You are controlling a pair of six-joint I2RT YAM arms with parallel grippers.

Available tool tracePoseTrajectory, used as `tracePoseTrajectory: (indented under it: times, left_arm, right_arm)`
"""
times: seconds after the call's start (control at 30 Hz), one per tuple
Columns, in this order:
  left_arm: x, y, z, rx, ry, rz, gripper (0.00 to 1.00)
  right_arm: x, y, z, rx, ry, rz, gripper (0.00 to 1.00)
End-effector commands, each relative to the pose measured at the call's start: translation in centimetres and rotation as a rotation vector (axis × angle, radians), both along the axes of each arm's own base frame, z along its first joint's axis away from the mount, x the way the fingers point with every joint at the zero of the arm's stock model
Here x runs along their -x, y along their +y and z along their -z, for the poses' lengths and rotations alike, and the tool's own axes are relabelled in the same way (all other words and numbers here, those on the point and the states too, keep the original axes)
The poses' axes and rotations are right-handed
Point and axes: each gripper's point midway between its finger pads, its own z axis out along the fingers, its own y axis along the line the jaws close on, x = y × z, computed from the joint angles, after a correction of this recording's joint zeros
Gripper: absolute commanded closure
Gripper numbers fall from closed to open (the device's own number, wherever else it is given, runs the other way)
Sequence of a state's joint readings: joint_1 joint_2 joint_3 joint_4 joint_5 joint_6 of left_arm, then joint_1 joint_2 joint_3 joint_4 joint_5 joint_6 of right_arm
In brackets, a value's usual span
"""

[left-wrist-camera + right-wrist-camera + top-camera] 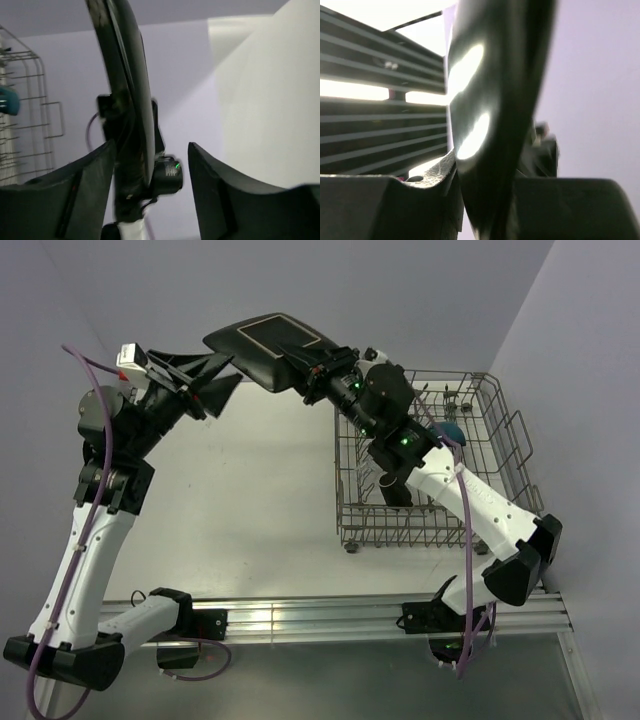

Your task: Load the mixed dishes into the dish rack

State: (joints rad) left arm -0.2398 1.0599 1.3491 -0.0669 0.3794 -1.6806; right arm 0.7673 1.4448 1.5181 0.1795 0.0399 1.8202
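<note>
My right gripper [305, 368] is shut on the square black floral plate [268, 343] and holds it in the air to the left of the dish rack [500, 430]. In the right wrist view the plate [495, 115] stands edge-on, clamped between the fingers [385, 205]. My left gripper [232, 372] is open at the plate's left edge. In the left wrist view the plate [122, 85] stands edge-on just beyond the spread fingers [225, 200], close to the left one. A pale green cup [451, 430] and a dark dish [397, 487] sit in the rack.
The grey wire rack stands on the table's right side by the right wall; its wires [35, 100] show at the left of the left wrist view. The white tabletop [250, 500] lies below the plate. A metal rail [300, 615] runs along the near edge.
</note>
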Motion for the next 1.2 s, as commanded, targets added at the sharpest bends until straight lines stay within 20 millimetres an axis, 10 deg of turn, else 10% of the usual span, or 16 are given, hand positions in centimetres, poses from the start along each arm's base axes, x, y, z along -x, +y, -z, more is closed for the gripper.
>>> tracePoseTrajectory:
  times: [0.0, 0.2, 0.47, 0.6, 1.17]
  left_arm:
    - [5.1, -0.8, -0.8, -0.088, -0.127, 0.107, 0.31]
    - [4.8, -1.3, 1.8, -0.113, -0.06, 0.136, 0.05]
    - [4.6, 0.7, 5.0, -0.373, 0.067, 0.013, 0.01]
    - [3.5, 1.4, 9.0, -0.545, 0.244, 0.014, 0.03]
    - [2.9, -0.2, 12.0, -0.621, 0.24, 0.154, 0.08]
  right_arm:
    - [-1.1, -3.8, -5.4, 0.064, -0.188, 0.172, 1.0]
    - [-1.4, -4.1, -5.5, 0.091, -0.236, 0.173, 1.0]
    - [-0.3, -6.2, -7.1, 0.329, -0.316, 0.257, 1.0]
    - [0.3, -9.5, -5.8, 0.464, -0.212, 0.312, 1.0]
    - [7.8, -27.0, 0.9, 0.826, 0.171, 0.676, 1.0]
